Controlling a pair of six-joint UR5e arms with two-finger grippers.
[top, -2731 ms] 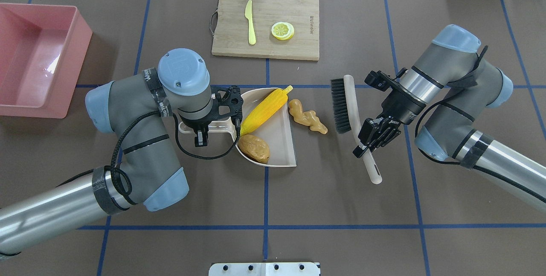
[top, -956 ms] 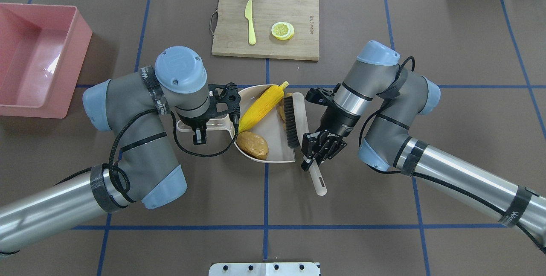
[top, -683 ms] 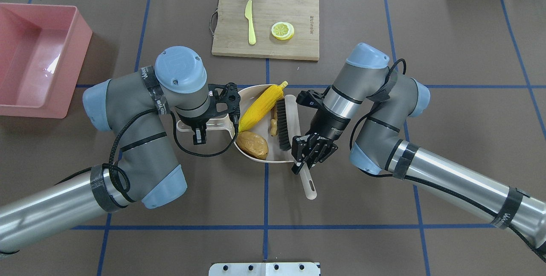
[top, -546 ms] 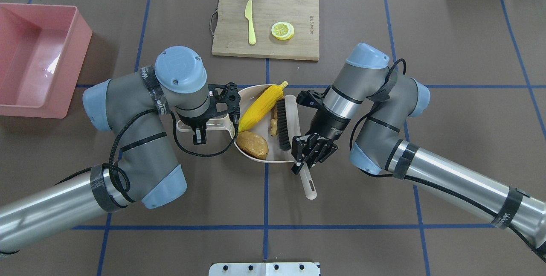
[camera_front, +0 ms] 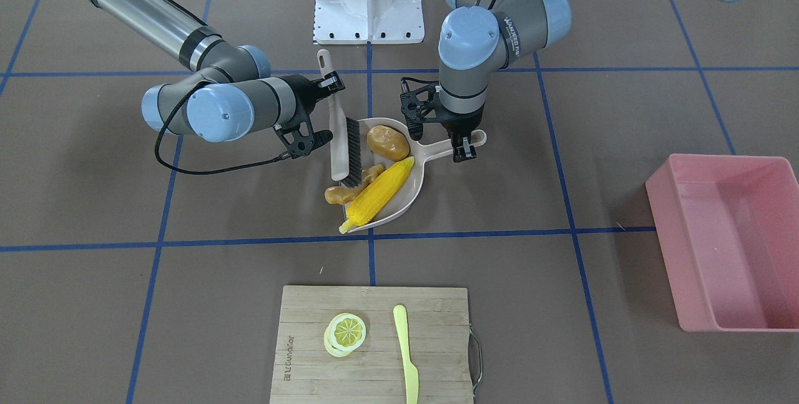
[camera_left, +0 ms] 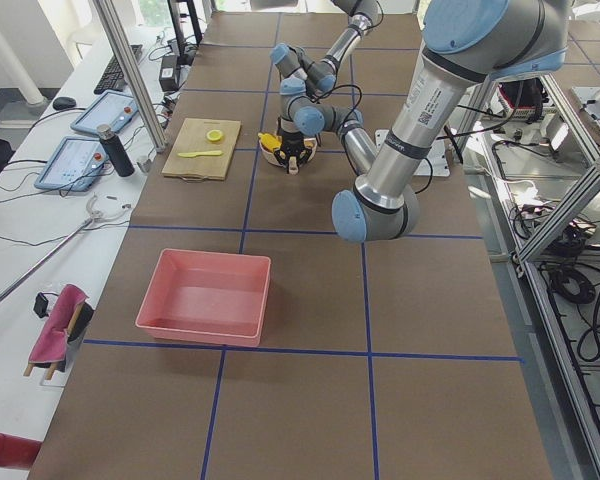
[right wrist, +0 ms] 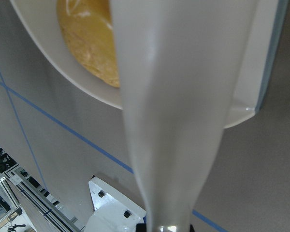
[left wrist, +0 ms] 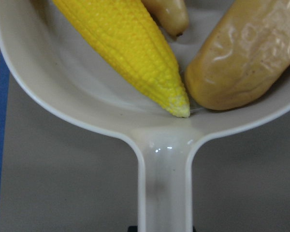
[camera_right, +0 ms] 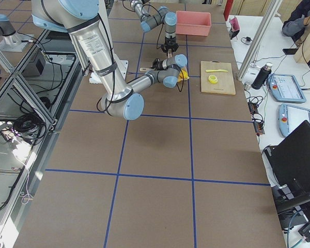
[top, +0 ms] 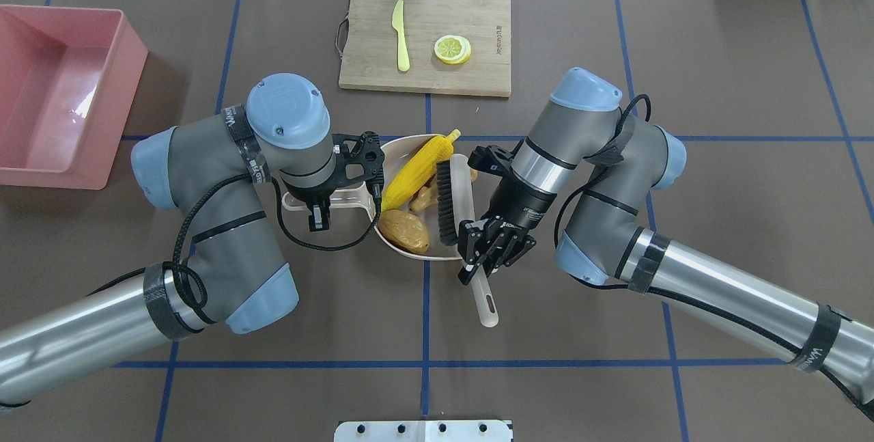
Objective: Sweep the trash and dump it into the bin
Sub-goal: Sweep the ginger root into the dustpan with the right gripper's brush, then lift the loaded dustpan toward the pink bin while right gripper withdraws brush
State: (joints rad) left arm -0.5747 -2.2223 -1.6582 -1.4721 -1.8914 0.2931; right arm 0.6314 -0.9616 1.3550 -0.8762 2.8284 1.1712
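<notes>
The trash lies in the beige dustpan: a yellow corn cob, a brown potato and a tan ginger root pressed between the corn and the brush. My right gripper is shut on the brush's pale handle, and the bristles stand inside the pan's open side. My left gripper is shut on the dustpan handle. The left wrist view shows the corn and potato against the pan's back wall. The pink bin stands at the far left with nothing in it.
A wooden cutting board lies beyond the dustpan with a yellow-green knife and a lemon slice on it. Blue tape lines cross the brown table. A white mounting plate sits at the near edge.
My right arm swept the brush leftward, pushing the ginger root from the table into the dustpan against the corn. The left arm and dustpan barely moved.
</notes>
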